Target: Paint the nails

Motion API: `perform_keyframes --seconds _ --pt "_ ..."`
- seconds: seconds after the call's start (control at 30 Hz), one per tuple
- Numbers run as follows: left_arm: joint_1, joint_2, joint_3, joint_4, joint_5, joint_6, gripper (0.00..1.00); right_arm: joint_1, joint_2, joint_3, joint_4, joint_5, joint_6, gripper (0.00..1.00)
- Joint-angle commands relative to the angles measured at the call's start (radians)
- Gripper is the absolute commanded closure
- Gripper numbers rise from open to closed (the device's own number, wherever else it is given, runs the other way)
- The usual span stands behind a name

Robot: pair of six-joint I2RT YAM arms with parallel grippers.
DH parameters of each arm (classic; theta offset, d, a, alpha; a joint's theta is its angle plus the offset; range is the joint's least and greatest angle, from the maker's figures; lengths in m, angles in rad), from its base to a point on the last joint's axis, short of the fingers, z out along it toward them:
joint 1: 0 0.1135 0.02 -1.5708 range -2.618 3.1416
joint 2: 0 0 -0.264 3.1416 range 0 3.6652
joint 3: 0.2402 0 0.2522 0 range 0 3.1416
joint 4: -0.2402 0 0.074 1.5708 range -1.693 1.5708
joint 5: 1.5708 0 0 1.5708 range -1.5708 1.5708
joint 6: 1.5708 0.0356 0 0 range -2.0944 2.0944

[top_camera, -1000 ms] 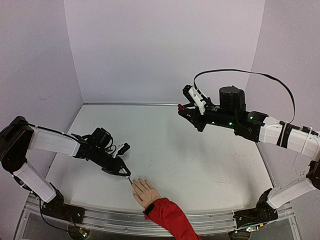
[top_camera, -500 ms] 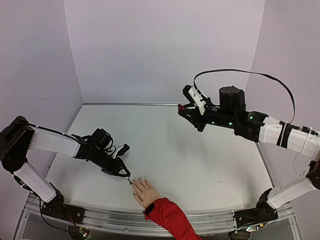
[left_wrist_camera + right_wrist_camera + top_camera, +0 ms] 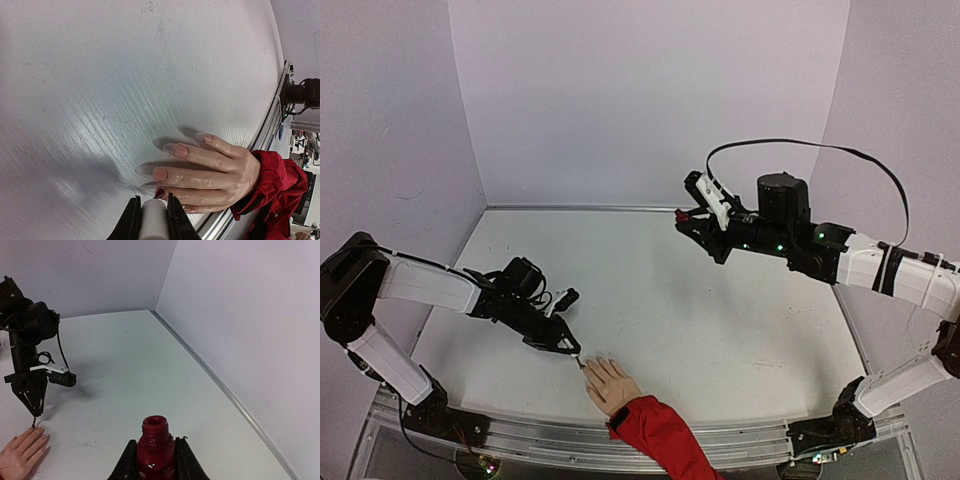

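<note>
A beige mannequin hand (image 3: 609, 381) with a red sleeve (image 3: 660, 432) lies palm down at the table's near edge. In the left wrist view its nails (image 3: 160, 174) show; one by the brush is dark red (image 3: 162, 193), the others look pale pink. My left gripper (image 3: 571, 348) is shut on the white brush cap (image 3: 152, 220), its brush tip at that dark red nail. My right gripper (image 3: 686, 218) is raised over the far right of the table, shut on the open dark-red polish bottle (image 3: 155, 450). The hand also shows in the right wrist view (image 3: 21, 452).
White table (image 3: 700, 320) with a metal rail (image 3: 540, 432) along the near edge and grey walls on three sides. The right arm's black cable (image 3: 820, 146) loops above it.
</note>
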Motion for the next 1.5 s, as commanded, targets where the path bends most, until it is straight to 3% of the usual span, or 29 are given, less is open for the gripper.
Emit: perform_keyframes --seconds 0.0,1.47 --pt "0.001 0.003 0.014 0.036 -0.007 -0.002 1.0 -0.005 -0.002 0.014 0.044 -0.006 -0.002 1.0" --pt "0.003 -0.039 0.038 0.018 -0.056 -0.012 1.0 -0.011 0.013 0.019 0.043 -0.017 0.0 1.0"
